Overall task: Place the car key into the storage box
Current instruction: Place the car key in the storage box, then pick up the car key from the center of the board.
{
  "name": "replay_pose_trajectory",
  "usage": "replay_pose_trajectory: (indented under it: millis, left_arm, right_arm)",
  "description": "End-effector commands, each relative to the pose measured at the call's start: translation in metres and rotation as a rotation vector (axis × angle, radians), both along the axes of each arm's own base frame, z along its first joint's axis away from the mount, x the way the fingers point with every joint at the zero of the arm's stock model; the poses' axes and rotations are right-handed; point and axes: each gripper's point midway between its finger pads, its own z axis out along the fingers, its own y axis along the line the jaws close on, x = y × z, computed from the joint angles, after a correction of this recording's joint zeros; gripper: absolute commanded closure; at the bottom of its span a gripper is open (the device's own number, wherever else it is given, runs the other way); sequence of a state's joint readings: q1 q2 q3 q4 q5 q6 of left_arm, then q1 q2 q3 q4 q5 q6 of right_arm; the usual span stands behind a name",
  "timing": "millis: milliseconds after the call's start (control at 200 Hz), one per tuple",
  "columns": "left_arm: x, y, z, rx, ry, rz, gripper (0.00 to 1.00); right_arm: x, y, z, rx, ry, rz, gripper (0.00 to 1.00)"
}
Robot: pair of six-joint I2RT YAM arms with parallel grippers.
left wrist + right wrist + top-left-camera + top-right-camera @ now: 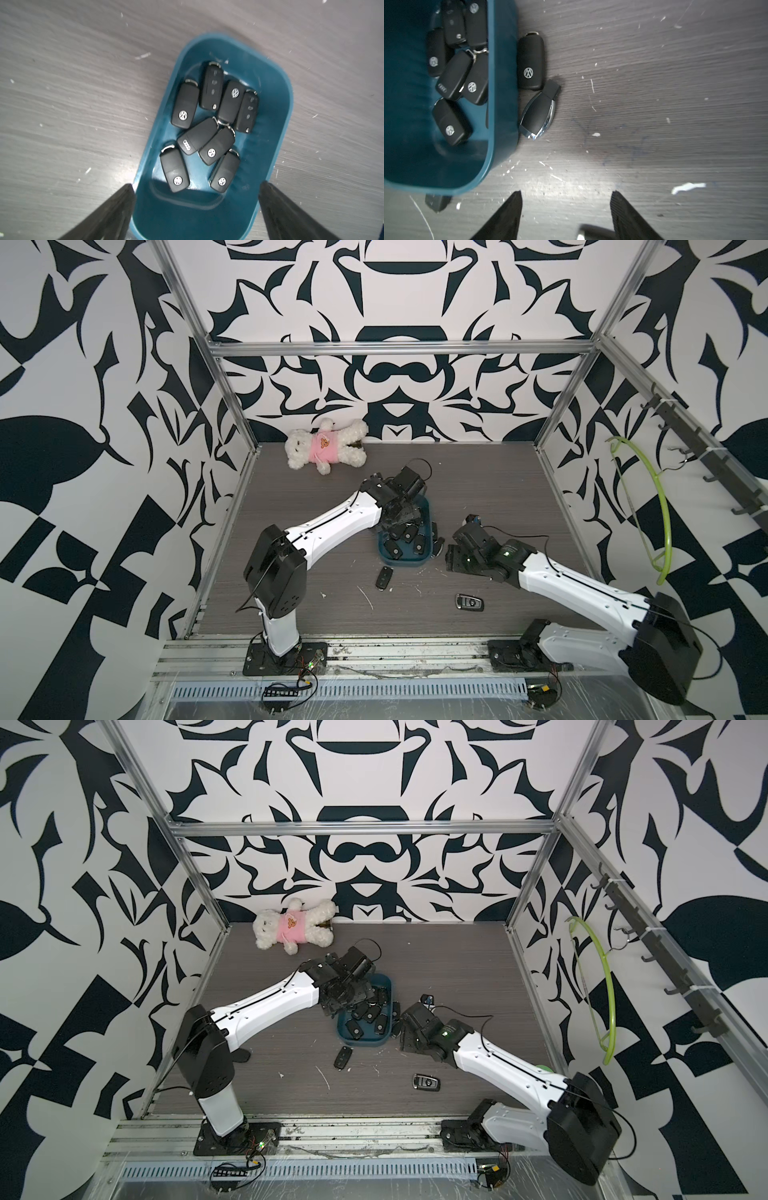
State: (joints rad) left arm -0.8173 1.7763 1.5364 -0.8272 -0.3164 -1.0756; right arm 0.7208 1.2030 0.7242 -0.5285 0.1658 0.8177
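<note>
1. My left gripper [196, 184] hangs over the storage box [278, 99] — fingers [116, 207] spread wide, one tip by each long wall, gripping nothing.
2. Eight black car keys [197, 136] lie bunched on the box floor, several overlapping; the end by my fingertips is bare.
3. Around the box — grey wood-grain table [72, 93], flecked white.

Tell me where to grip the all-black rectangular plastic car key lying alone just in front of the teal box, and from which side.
Grip the black rectangular plastic car key across its long edges at mid-length, straight down from above. It lies flat on the grey wood-grain table, apart from the dark teal plastic storage box, so both edges look free.
</note>
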Motion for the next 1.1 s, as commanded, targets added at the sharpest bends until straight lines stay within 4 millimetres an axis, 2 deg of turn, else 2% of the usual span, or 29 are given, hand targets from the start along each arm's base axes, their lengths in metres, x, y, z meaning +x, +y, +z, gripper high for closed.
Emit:
replay_pose_trajectory:
  millis: [0, 240, 465, 630, 890, 1035, 1095]
  left_arm:
    - [-0.003, 0.016, 0.001, 0.025, -0.008, -0.024, 0.01]
    - [0.000, 0.035, 0.007, -0.020, -0.027, -0.002, 0.01]
    - [0.005, 0.052, 0.005, -0.025, -0.021, 0.020, 0.01]
    - [0.009, 0.055, 0.004, -0.043, -0.012, 0.026, 0.01]
    - [0.011, 0.058, 0.004, -0.044, -0.016, 0.029, 0.01]
    - [0.011, 0.061, 0.002, -0.048, -0.014, 0.036, 0.01]
    - [0.011, 0.061, 0.002, -0.052, -0.014, 0.035, 0.01]
  right_arm:
    - [0.019, 0.014, 0.002, 0.043, -0.015, -0.039, 0.30]
    - [0.050, 0.022, -0.023, -0.007, 0.051, -0.067, 0.30]
    - [0.068, 0.036, -0.033, -0.021, 0.076, -0.055, 0.31]
    - [0.079, 0.040, -0.037, -0.055, 0.085, -0.059, 0.31]
    - [0.081, 0.038, -0.053, -0.105, 0.138, -0.083, 0.33]
    - [0.072, 0.029, -0.055, -0.140, 0.172, -0.100, 0.44]
    - [0.070, 0.020, -0.054, -0.172, 0.160, -0.120, 0.45]
